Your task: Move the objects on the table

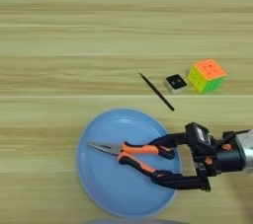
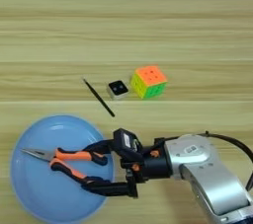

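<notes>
A large light-blue plate (image 1: 106, 181) lies on the wooden table (image 1: 74, 30) near its front edge. Pliers (image 1: 134, 152) with orange-and-black handles are held just over the plate, jaws pointing left and handles spread to the right. My right gripper (image 1: 154, 161) reaches in from the right and grips the pliers, one black finger (image 1: 165, 142) above the handle ends and the other below them. A thin black stick (image 1: 156, 92) lies slanted on the table just beyond the plate. In the right eye view the silver forearm (image 2: 207, 173) shows behind the gripper (image 2: 88, 168).
A small black-and-white block (image 1: 175, 83) sits right of the stick's far end. A colourful puzzle cube (image 1: 207, 75) stands next to the block, further right. The plate's front rim lies close to the bottom edge of the view.
</notes>
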`<action>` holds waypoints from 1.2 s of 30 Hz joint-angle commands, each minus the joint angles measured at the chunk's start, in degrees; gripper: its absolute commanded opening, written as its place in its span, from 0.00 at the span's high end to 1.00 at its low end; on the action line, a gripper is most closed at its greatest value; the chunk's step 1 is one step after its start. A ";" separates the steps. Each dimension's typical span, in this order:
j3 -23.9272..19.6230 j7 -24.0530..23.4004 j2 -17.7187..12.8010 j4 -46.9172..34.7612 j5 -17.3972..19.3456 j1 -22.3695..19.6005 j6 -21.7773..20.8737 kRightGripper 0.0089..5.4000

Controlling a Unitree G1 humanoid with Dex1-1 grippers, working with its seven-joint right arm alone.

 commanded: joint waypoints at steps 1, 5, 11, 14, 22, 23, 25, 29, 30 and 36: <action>-0.34 -1.69 -0.98 -1.42 -0.54 -2.72 -1.49 0.35; 0.39 -1.79 -1.29 -1.30 -2.23 -2.42 -2.88 0.35; 1.59 -2.41 -0.76 -0.63 -4.84 -2.39 -5.04 0.35; 2.00 -2.55 -0.64 0.10 -5.72 -2.33 -6.06 0.35; 2.35 -2.83 -0.31 1.11 -6.09 -2.47 -7.05 0.29; 2.39 -2.85 -0.33 1.14 -6.07 -2.47 -7.10 0.28; 2.41 -2.91 -0.25 1.24 -5.99 -2.50 -7.16 0.22; 2.31 -3.06 -0.12 1.29 -5.82 -2.60 -7.19 0.15; 2.26 -3.07 -0.12 1.23 -5.73 -2.64 -7.16 0.14; 1.66 -3.16 0.09 0.72 -4.68 -3.19 -6.61 0.00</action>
